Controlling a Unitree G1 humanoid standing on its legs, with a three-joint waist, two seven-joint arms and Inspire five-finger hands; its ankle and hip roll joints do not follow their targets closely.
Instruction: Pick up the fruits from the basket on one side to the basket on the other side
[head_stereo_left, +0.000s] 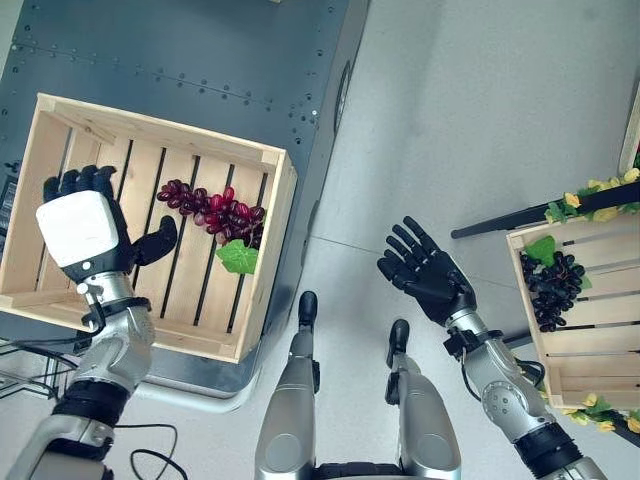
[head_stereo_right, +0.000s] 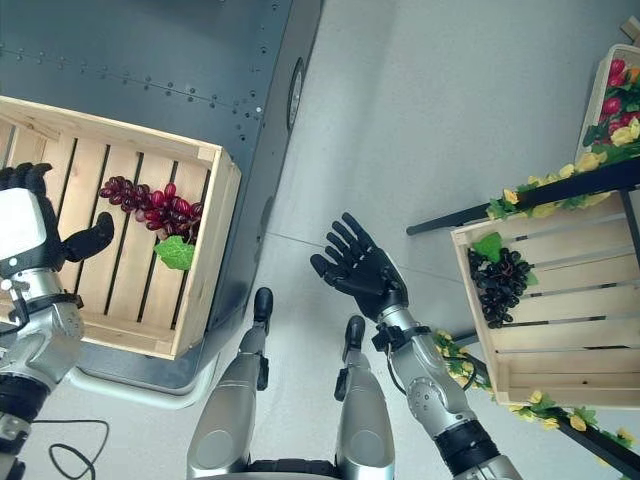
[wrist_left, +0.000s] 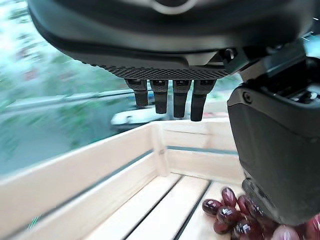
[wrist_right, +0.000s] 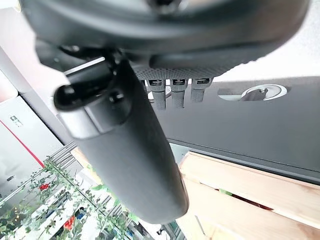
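Looking down from the head camera, I see two slatted wooden crates set well apart, one on each side of me. The left crate (head_stereo_left: 150, 225) sits on a dark metal platform (head_stereo_left: 200, 60). Inside it lies a bunch of red grapes (head_stereo_left: 212, 210) with a green leaf (head_stereo_left: 238, 258), resting on the slats near the crate's right wall.

My left hand (head_stereo_left: 85, 225) hovers over the left part of that crate, back of the hand toward the camera, fingers (wrist_left: 170, 100) straight and released, thumb (head_stereo_left: 155, 243) pointing toward the red grapes without touching them. The left wrist view confirms this: the fingers hang clear above the crate floor and hold nothing, with the red grapes lying just beside the thumb.

The right crate (head_stereo_right: 560, 320) stands at the right edge of the view, trimmed with green and yellow leafy garland (head_stereo_right: 570, 165). A bunch of dark grapes (head_stereo_right: 500, 280) with its own green leaf lies against the crate's left wall.

My right hand (head_stereo_right: 365, 268) is held over the grey floor (head_stereo_right: 450, 100) between the two crates, palm up, fingers spread and released, empty. It is well apart from both bunches.
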